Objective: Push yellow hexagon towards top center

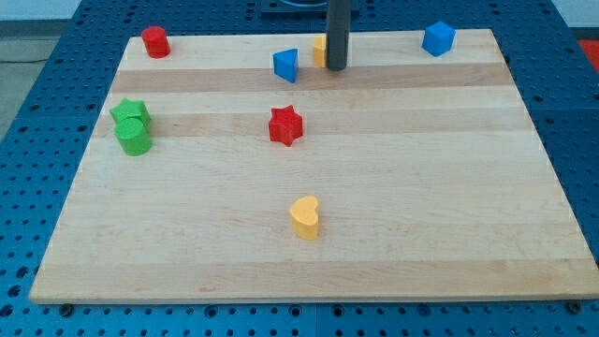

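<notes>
The yellow hexagon (320, 50) sits near the top center of the wooden board, mostly hidden behind the dark rod; only its left part shows. My tip (336, 68) rests on the board right against the hexagon's lower right side. A blue triangular block (285, 65) lies just to the hexagon's left.
A red cylinder (154, 41) is at the top left. A blue block (438, 37) is at the top right. A green star (129, 113) and a green cylinder (134, 137) touch at the left. A red star (285, 125) is central. A yellow heart (305, 216) lies below it.
</notes>
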Robot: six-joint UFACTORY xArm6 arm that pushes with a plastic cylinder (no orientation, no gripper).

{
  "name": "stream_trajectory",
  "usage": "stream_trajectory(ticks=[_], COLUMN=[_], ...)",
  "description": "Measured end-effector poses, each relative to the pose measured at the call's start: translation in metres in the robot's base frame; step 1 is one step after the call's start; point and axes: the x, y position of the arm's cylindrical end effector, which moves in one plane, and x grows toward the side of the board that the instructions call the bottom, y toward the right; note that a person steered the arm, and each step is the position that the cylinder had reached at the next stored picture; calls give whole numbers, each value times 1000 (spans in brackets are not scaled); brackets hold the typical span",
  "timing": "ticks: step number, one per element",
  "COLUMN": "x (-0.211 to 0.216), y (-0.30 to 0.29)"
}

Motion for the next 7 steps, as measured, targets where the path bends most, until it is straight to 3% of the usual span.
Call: stream_trajectory(ticks=[2,7], x=[-10,-30], y=[23,-28])
